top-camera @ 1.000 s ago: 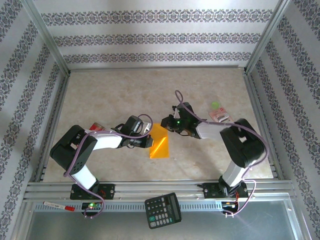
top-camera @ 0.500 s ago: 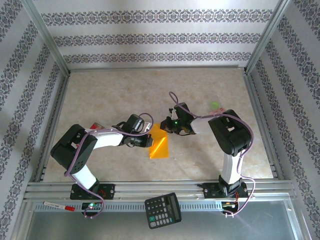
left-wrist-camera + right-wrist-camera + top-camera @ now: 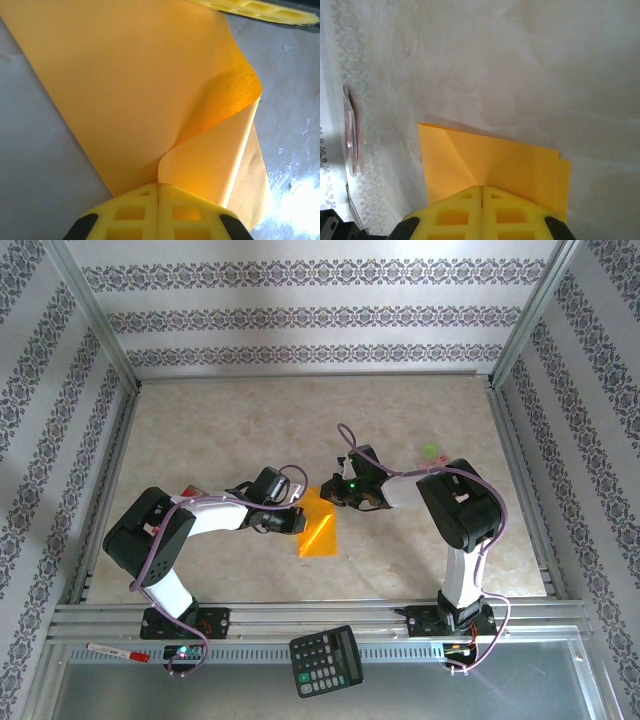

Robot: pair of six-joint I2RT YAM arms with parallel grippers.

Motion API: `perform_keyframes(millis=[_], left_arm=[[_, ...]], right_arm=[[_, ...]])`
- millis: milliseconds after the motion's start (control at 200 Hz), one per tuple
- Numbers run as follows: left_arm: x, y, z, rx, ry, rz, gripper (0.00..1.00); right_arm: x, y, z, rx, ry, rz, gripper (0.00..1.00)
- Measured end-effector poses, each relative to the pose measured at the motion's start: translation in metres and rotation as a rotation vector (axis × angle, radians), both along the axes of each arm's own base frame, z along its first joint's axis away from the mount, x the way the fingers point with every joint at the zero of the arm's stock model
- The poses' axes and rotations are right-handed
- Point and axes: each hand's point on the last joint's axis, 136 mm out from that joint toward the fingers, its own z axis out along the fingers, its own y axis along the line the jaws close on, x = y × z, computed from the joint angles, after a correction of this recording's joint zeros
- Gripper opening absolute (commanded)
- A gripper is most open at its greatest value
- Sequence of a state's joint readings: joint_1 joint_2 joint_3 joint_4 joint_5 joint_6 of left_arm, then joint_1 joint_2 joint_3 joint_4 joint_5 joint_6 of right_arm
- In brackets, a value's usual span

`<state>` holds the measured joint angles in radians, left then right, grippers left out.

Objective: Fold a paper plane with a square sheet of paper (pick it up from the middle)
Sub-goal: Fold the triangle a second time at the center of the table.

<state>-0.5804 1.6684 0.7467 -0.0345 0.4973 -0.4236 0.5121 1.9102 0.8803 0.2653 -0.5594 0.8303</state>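
Paper (image 3: 322,532), folded, left claw (image 3: 159,192), right claw (image 3: 482,194) pinching

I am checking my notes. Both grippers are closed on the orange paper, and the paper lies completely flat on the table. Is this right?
No. The left gripper and the right gripper are closed on the square sheet of paper, but it is not flat: the left wrist view shows one part curling up in a loose fold.
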Motion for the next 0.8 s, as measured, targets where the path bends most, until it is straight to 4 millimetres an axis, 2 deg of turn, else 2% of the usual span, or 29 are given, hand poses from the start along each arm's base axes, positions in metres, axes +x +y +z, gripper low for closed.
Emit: perform_keyframes(millis=[799], left_arm=[[0.0003, 0.0, 0.0056, -0.005, -0.01, 0.001, 0.0]], right_arm=[[-0.0005, 0.0017, -0.0002, 0.009, 0.002, 0.008, 0.01]])
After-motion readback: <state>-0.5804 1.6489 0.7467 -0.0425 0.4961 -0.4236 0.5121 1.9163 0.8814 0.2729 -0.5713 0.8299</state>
